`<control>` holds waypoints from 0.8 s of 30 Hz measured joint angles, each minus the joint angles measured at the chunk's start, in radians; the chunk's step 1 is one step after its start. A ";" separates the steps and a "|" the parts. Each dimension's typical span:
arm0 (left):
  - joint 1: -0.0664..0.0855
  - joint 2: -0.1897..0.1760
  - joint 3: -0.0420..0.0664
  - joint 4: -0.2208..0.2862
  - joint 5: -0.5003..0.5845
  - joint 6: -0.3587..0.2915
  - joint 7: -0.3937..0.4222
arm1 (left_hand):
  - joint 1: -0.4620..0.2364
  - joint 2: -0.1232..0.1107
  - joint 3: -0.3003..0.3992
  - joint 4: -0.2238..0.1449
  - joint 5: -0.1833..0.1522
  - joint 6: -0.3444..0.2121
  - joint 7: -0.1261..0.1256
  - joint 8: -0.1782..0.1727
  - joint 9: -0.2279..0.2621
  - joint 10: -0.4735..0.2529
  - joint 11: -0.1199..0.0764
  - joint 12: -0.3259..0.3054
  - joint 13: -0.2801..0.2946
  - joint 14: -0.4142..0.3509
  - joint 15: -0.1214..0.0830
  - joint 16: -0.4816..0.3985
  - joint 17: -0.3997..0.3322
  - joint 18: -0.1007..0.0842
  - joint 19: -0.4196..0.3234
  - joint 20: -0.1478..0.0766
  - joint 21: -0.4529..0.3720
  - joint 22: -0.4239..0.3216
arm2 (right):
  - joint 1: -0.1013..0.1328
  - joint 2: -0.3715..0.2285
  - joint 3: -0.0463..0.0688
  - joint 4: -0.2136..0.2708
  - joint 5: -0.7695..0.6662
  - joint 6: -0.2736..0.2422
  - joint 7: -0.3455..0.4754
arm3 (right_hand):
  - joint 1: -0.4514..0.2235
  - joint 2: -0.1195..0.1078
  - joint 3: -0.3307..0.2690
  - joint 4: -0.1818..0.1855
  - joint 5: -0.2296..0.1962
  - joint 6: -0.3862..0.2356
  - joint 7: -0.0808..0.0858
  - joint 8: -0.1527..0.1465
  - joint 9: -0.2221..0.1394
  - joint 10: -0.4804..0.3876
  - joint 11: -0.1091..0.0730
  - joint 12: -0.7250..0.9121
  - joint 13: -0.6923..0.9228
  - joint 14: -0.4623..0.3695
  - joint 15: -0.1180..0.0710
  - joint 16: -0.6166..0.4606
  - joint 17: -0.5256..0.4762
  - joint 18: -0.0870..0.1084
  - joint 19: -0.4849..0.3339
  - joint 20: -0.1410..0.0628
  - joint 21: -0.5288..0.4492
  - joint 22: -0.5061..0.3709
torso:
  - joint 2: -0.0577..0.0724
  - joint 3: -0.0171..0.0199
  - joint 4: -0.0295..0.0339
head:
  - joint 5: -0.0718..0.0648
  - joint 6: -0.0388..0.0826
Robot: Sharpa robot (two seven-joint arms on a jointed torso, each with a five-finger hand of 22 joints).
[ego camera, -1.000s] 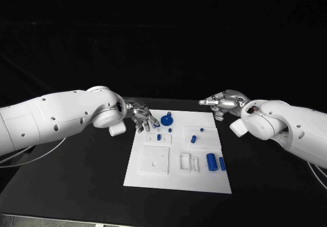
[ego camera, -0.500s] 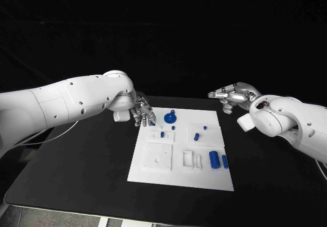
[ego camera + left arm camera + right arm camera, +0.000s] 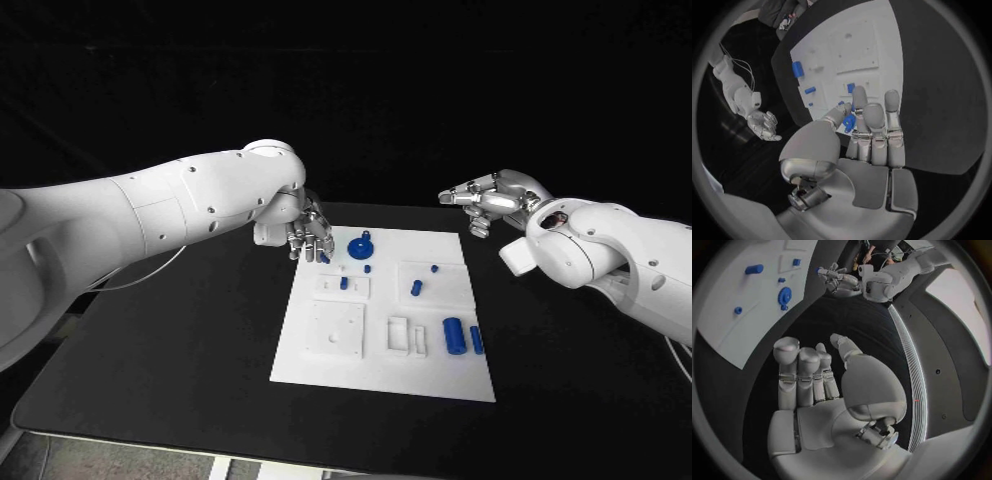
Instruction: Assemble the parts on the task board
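Two silver many-fingered hands hang over the black table (image 3: 173, 350), the left one holding a small blue part. The flat white rectangular task board (image 3: 368, 370) lies mid-table, its long axis running away from the robot. The left hand (image 3: 306, 238) hovers at the board's far left corner, fingers straight, close together and pointing down; the tips do not touch the board. Just beside them lies the round blue disc part with a short stem (image 3: 361, 247), the stem pointing away from the robot. Two long blue cylinder parts (image 3: 462, 338) lie side by side near the board's right edge, long axes along the board's length. Small blue pegs (image 3: 415, 288) stand or lie mid-board. The right hand (image 3: 483, 205) hovers off the board's far right corner, fingers loosely curled, empty.
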 measured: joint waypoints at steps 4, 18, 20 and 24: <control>-0.020 0.027 0.000 -0.031 -0.023 0.015 -0.003 | -0.002 -0.001 0.002 -0.002 0.000 0.000 0.000 0.000 0.007 0.000 0.000 0.003 0.000 0.000 0.000 0.000 0.002 0.000 0.000 0.000 0.000 0.000 | 0.000 0.003 0.000 0.006 -0.002 -0.004 0.001 | 0.000 0.000 0.004 -0.004 0.007 0.000 0.000 0.000 0.000 0.000 0.000 0.000 0.000 0.000 0.000 0.000 0.000 0.000 0.000 0.000 0.000 0.000 | 0.001 -0.0009 -0.0003 | -0.003 -0.003; -0.068 0.063 0.000 -0.083 -0.124 0.052 0.002 | -0.006 -0.005 0.007 -0.007 0.000 0.002 -0.002 -0.004 0.033 0.003 -0.004 0.011 0.000 0.005 -0.001 0.004 0.010 0.000 0.002 -0.002 0.004 0.001 | 0.000 0.010 0.001 0.017 -0.005 -0.011 0.004 | -0.005 -0.005 0.008 0.000 0.007 0.000 0.000 0.000 0.000 0.000 0.000 0.000 0.000 0.000 0.000 0.000 0.000 -0.001 0.000 0.000 0.000 0.000 | 0.002 -0.0038 0.0003 | -0.011 -0.013; -0.073 0.064 0.000 -0.084 -0.139 0.052 0.004 | -0.006 -0.005 0.007 -0.007 0.000 0.002 -0.003 -0.004 0.036 0.003 -0.004 0.014 0.001 0.005 -0.002 0.004 0.010 0.000 0.003 -0.004 0.004 0.001 | 0.000 0.011 0.001 0.017 -0.006 -0.012 0.004 | -0.005 -0.005 0.014 0.000 0.007 0.000 0.000 0.000 0.000 0.000 0.000 0.000 0.000 0.000 0.000 0.000 0.000 -0.001 0.000 0.000 0.000 0.000 | 0.002 -0.0039 0.0003 | -0.012 -0.015; -0.082 0.067 0.000 -0.085 -0.161 0.050 0.009 | -0.006 -0.004 0.007 -0.007 -0.001 0.003 -0.004 -0.007 0.038 0.003 -0.004 0.014 0.001 0.006 -0.001 0.004 0.010 0.000 0.007 0.000 0.004 0.001 | 0.000 0.012 0.001 0.017 -0.006 -0.012 0.004 | -0.005 -0.005 0.014 0.000 0.007 0.000 0.000 0.000 0.000 0.000 0.000 0.000 0.000 0.000 0.000 0.000 0.000 -0.005 0.000 0.000 0.000 0.000 | 0.001 -0.0044 0.0005 | -0.012 -0.017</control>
